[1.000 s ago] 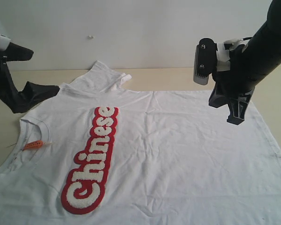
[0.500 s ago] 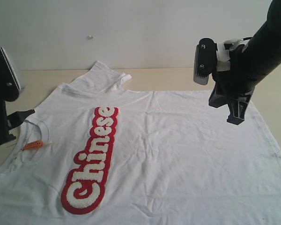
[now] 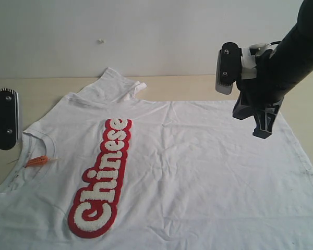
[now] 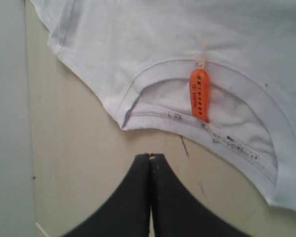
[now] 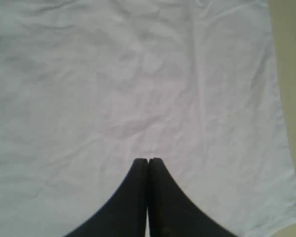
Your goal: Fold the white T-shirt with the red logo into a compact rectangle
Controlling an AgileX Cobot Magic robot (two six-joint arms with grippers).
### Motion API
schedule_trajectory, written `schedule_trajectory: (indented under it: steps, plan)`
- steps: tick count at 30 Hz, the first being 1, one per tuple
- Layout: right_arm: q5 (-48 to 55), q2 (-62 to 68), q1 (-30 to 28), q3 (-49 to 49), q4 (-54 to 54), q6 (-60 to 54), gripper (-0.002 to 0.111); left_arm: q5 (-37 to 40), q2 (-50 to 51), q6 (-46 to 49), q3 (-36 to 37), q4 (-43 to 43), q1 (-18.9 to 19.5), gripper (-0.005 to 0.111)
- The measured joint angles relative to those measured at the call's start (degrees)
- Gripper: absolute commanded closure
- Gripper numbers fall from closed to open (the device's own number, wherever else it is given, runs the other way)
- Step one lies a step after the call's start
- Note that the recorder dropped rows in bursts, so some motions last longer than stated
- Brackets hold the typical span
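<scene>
the white t-shirt [image 3: 198, 166] spread flat on the table [image 3: 68, 86], the red logo [image 3: 101, 177] facing up, your left gripper [image 4: 150, 160] pressed together, empty, just beside the neckline [image 4: 207, 131], your right gripper [image 5: 148, 163] pressed together above the t-shirt

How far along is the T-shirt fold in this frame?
Done: nothing folded yet; the white T-shirt lies spread flat, red logo up. In hand: nothing; the left gripper is shut beside the neckline, the right gripper shut above the shirt, both empty. Left: every fold.
</scene>
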Motion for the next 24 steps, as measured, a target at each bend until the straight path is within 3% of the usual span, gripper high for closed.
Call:
schedule_trajectory:
  steps: [19, 24]
  plan:
    - [0.00, 0.00, 0.00, 0.00, 0.00, 0.00, 0.108, -4.26, 0.15, 0.41, -0.21, -5.38, 0.00, 0.107]
    - [-1.03, 0.13, 0.00, 0.00, 1.40, 0.00, 0.108, -4.39, 0.15, -3.27, -0.21, -5.94, 0.00, 0.107]
